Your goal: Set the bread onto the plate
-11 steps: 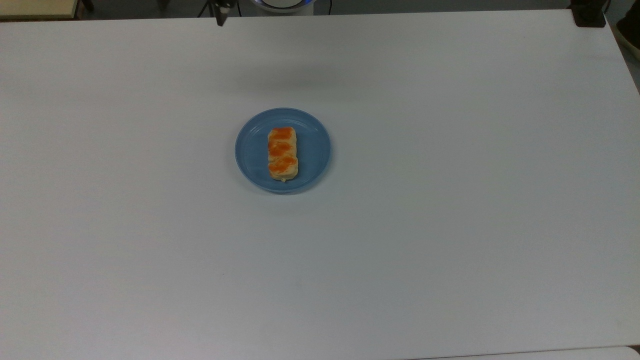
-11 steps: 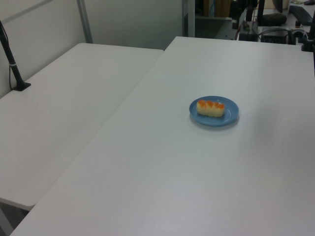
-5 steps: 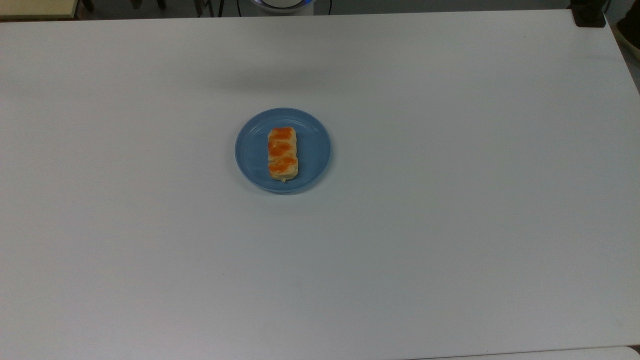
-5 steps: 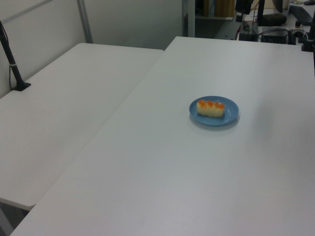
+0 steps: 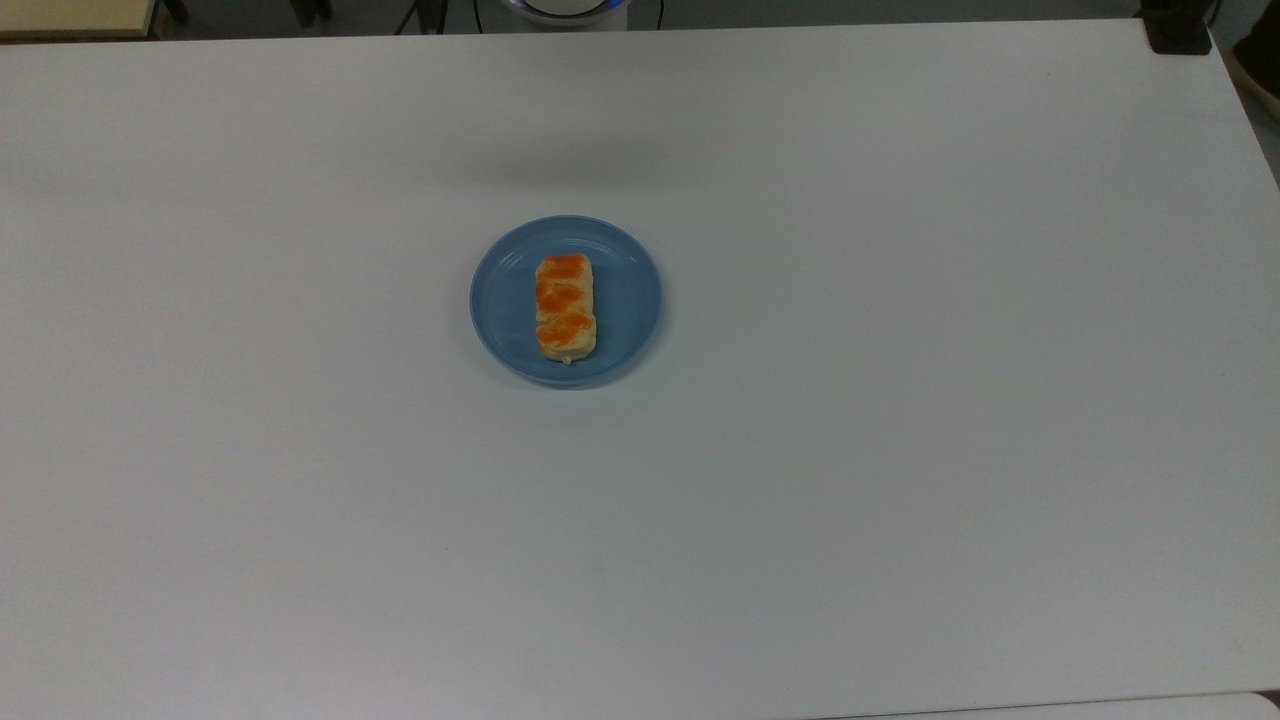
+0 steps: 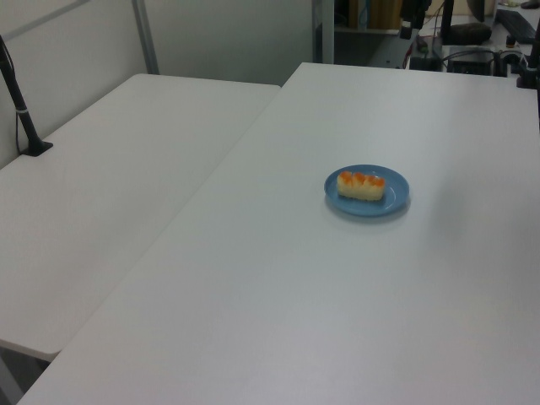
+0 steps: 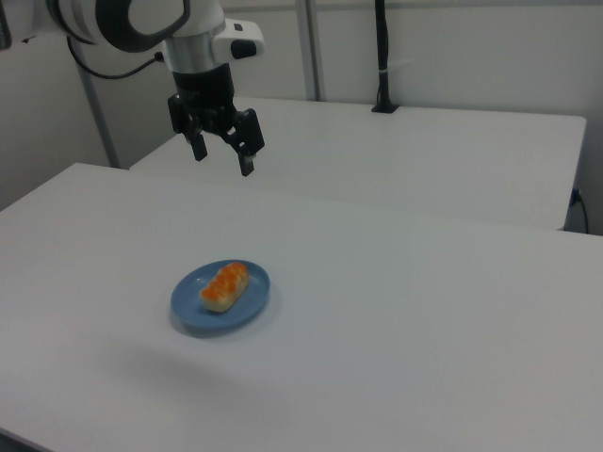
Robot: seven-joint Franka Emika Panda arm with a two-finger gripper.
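We found the bread lying flat on the plate, its long side running up and down in the top view and sitting at about the plate's middle. Three orange patches ran along its top. In the left view the bread lay across the plate, and nothing touched either of them. The plate rested on the white table, with bare tabletop all round it.

In the right view the pincer hung in the air, pointing down, with its two fingers spread apart and nothing between them. The bread lay well below the pincer and a little farther from the camera, roughly underneath it as far as we could judge from that slanted angle. The plate sat the same way, well clear of the fingertips. The white arm rose above the pincer and off toward the right view's left.

Behind the pincer in the right view stood a second white table, pushed against the first, and on its far edge a black pole stood upright. In the left view we saw that second table on the left view's left, with a black pole leaning at its edge.
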